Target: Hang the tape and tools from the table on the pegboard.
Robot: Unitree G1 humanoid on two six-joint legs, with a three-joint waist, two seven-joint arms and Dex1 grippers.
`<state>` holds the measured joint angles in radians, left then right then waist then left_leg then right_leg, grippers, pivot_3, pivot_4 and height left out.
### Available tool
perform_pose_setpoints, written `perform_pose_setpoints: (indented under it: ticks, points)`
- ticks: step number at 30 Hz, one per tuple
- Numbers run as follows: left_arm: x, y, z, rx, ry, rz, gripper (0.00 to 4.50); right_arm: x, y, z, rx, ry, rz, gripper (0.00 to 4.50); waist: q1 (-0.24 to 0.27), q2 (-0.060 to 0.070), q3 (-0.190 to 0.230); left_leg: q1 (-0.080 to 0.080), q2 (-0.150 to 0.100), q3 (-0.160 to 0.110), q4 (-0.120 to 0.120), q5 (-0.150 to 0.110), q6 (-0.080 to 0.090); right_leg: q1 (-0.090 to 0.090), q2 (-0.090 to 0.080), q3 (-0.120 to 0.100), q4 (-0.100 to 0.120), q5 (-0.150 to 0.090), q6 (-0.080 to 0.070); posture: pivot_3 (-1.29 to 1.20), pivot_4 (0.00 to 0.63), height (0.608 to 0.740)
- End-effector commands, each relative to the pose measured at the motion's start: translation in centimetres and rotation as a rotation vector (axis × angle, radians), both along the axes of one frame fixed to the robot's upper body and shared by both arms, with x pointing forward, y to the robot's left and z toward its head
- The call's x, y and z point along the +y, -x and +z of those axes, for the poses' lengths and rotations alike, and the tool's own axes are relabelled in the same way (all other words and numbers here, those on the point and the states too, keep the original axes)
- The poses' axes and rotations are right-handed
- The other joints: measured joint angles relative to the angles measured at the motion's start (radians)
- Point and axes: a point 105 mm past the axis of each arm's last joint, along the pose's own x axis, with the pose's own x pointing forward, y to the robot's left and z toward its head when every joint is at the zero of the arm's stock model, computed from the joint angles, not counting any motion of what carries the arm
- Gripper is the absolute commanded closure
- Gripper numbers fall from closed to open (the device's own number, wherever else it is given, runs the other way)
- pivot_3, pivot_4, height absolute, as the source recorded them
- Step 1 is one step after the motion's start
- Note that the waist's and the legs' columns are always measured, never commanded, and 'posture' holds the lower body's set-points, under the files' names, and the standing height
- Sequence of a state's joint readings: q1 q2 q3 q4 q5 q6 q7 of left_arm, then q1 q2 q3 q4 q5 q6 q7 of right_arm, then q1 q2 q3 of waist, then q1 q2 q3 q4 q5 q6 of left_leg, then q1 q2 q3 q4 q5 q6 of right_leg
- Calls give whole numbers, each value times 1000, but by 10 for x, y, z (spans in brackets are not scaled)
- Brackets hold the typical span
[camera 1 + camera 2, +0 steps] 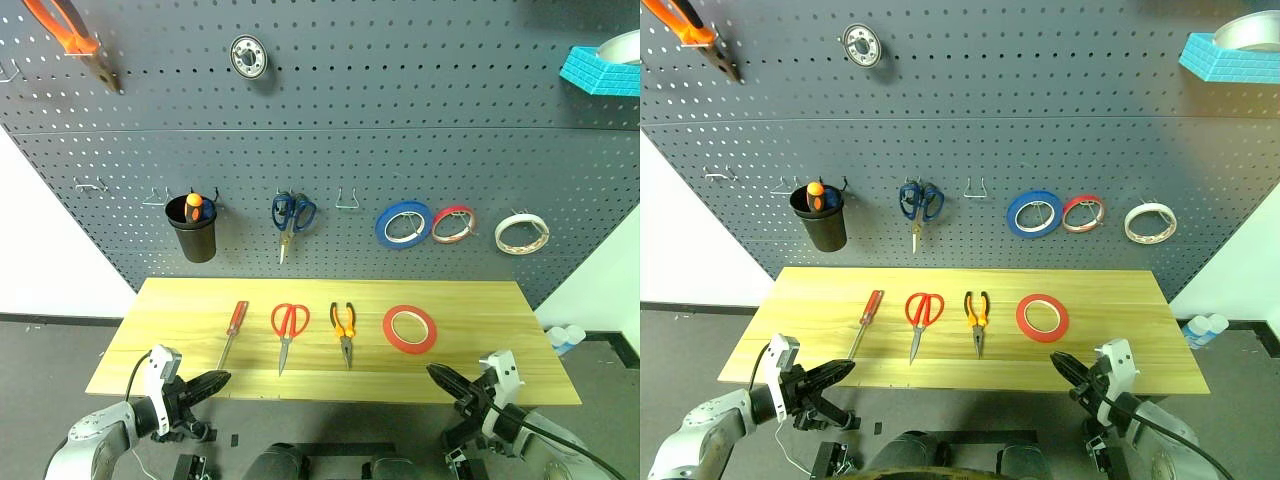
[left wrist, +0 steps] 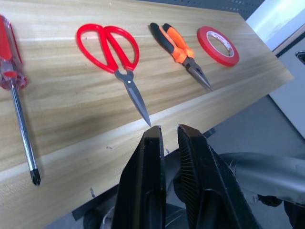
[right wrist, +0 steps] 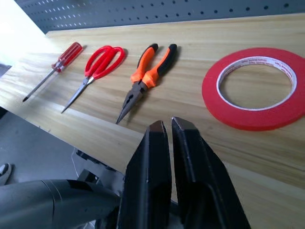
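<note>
Four items lay in a row on my table (image 1: 180, 350): screwdriver (image 1: 232, 332), red scissors (image 1: 288, 330), pliers (image 1: 344, 330), tape (image 1: 409, 328), long axes pointing toward me.

Left wrist view: left gripper (image 2: 167, 136) clenched, empty, red scissors nearest.

Right wrist view: right gripper (image 3: 167, 129) clenched, empty, tape just ahead.

Bright even overhead light, soft short shadows under hooks on the pegboard (image 1: 330, 100), mild sheen on the worktop (image 1: 470, 350), wrist views crisp on tools, fingers (image 2: 145, 191) slightly soft up close
</note>
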<state>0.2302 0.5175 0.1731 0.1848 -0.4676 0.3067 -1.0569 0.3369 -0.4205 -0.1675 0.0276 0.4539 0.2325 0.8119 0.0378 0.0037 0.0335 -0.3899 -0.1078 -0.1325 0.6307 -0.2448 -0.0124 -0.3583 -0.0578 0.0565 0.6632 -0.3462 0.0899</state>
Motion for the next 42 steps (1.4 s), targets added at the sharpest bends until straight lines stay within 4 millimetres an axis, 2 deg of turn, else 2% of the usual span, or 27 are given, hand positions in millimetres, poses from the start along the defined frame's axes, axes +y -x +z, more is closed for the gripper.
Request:
perform_pose_setpoints:
  ticks: [1, 4, 12, 13, 18, 21, 24, 31, 34, 42]
  points:
    - [0, -5, 9, -23, 43, 27, 3603, -1, -6, 9, -35, -15, 0, 3899, 0, 0, 0, 0, 0, 0, 0, 0, 0, 0, 0, 0, 0, 0, 0, -37, 0, 717]
    - [0, -5, 9, -19, 51, 31, 2780, -2, -7, 10, -42, -11, 0, 3044, 0, 0, 0, 0, 0, 0, 0, 0, 0, 0, 0, 0, 0, 0, 0, -38, 0, 717]
    - [-1, -2, 8, -16, 46, 22, 27, -3, -7, 9, -36, -6, 0, 249, 0, 0, 0, 0, 0, 0, 0, 0, 0, 0, 0, 0, 0, 0, 0, -42, 0, 717]
    - [-2, -2, 8, -16, 46, 20, 0, -4, -8, 10, -38, -7, -3, 21, 0, 0, 0, 0, 0, 0, 0, 0, 0, 0, 0, 0, 0, 0, 0, -42, 0, 717]
    - [-2, -1, 7, -19, 31, 13, 0, -9, -12, 13, -47, 4, -22, 21, 0, 0, 0, 0, 0, 0, 0, 0, 0, 0, 0, 0, 0, 0, 0, -41, 0, 717]
    - [0, 1, 7, -44, -65, -24, 0, -11, -16, 17, -66, 36, -25, 21, 0, 0, 0, 0, 0, 0, 0, 0, 0, 0, 0, 0, 0, 0, 0, -43, 0, 717]
    - [-3, 1, 10, -88, -72, -28, 0, -12, -29, 29, -118, 90, -46, 21, 0, 0, 0, 0, 0, 0, 0, 0, 0, 0, 0, 0, 0, 0, 0, -46, 0, 717]
    - [-7, 5, 18, -218, -188, -90, 0, -5, -51, 54, -187, 173, -52, 21, 0, 0, 0, 0, 0, 0, 0, 0, 0, 0, 0, 0, 0, 0, 0, -46, 0, 717]
    - [-10, 9, 21, -249, -201, -120, 0, 2, -53, 64, -203, 170, -40, 21, 1, 1, 0, 0, 0, 0, 0, 0, 0, 0, 0, 0, 0, 0, 0, -48, 0, 717]
    - [-12, 22, 29, -300, -273, -193, 0, 20, -53, 69, -193, 192, -22, 21, -4, 0, 8, -1, 0, 0, 0, 0, 0, 0, 0, 0, 0, 0, -1, -55, 46, 717]
